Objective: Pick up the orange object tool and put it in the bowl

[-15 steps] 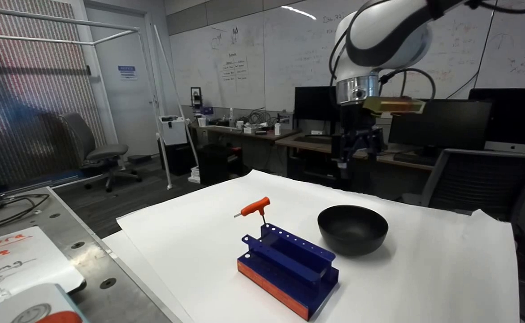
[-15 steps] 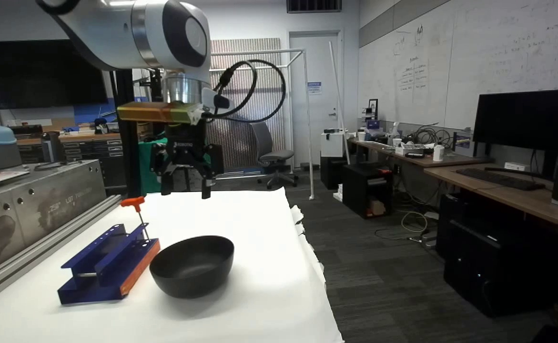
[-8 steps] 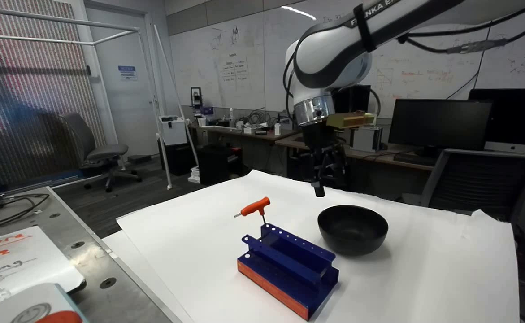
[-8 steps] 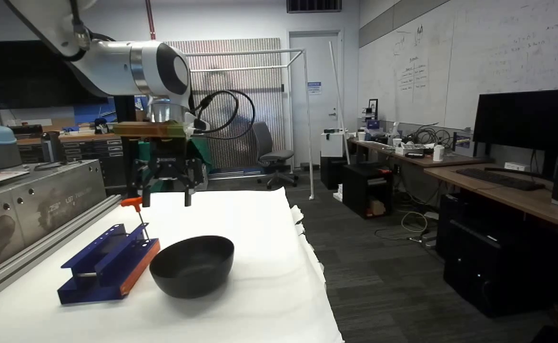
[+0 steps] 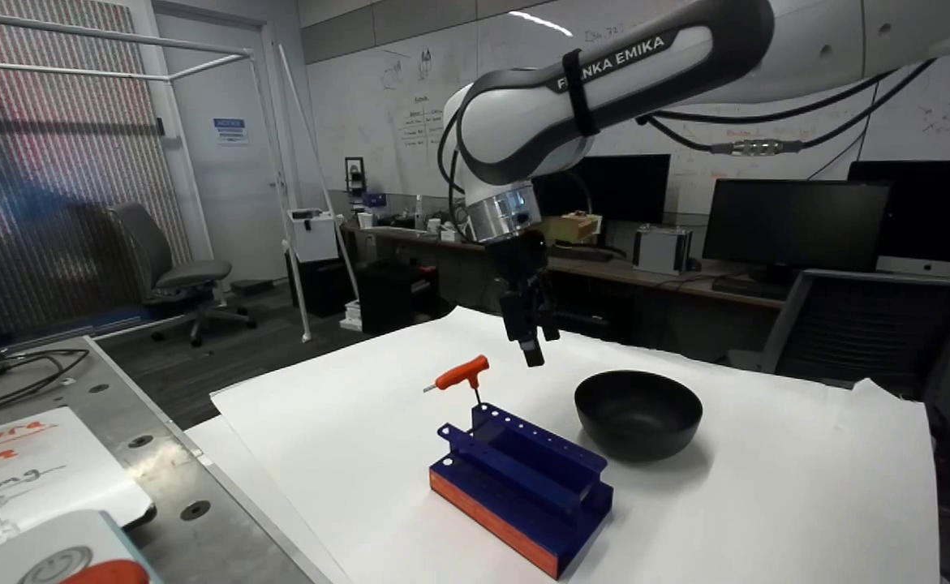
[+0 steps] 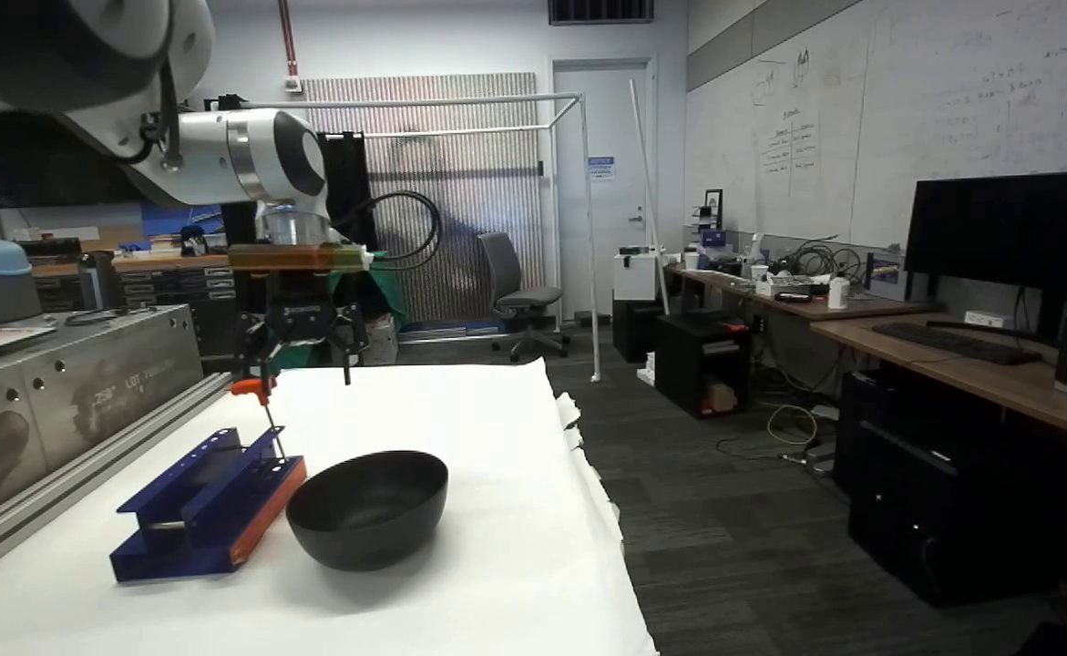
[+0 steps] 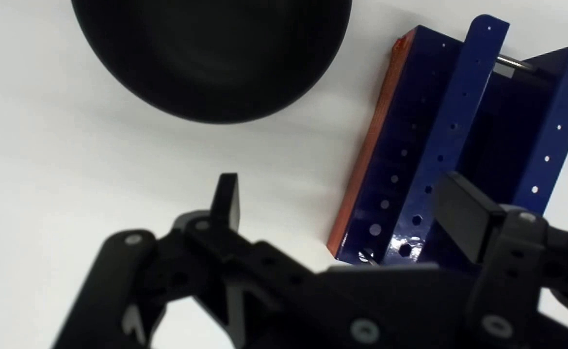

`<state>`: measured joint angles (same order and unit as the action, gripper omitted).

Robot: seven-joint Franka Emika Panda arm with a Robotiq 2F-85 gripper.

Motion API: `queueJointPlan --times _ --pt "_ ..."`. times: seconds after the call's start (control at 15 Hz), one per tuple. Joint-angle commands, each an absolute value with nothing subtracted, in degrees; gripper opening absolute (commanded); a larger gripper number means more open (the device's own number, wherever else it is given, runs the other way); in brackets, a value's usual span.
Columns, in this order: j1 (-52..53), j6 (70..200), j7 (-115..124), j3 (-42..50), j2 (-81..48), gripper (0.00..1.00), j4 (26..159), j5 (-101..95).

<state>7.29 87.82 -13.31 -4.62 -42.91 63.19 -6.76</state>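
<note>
The orange tool [image 5: 462,374] stands upright with its thin shaft in a corner hole of the blue rack [image 5: 523,478]; it also shows in an exterior view [image 6: 243,387]. In the wrist view only a bit of its shaft [image 7: 372,260] shows, the handle hidden behind the gripper body. The black bowl [image 5: 638,415] stands on the table beside the rack, also in an exterior view [image 6: 367,510] and the wrist view [image 7: 211,63]. My gripper [image 5: 541,345] is open and empty, above the table near the tool. In an exterior view one fingertip of the gripper [image 6: 307,379] overlaps the handle.
The rack's raised rails stand close to the bowl. A metal bench [image 6: 68,401] runs along one table edge. White paper [image 5: 807,487] covers the table. Monitors [image 5: 795,227] and a chair [image 5: 872,324] stand beyond the table.
My gripper has moved down and left in both exterior views, closer to the orange tool, and stays open. The tool, rack and bowl have not moved.
</note>
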Motion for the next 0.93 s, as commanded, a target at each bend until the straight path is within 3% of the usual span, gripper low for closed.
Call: queueJointPlan --times 0.0,0.87 --pt "8.6 82.4 -22.9 -5.9 -50.1 1.0 51.0 -9.1" --pt "11.2 86.4 -36.2 -8.6 -55.2 1.0 45.2 -8.4"
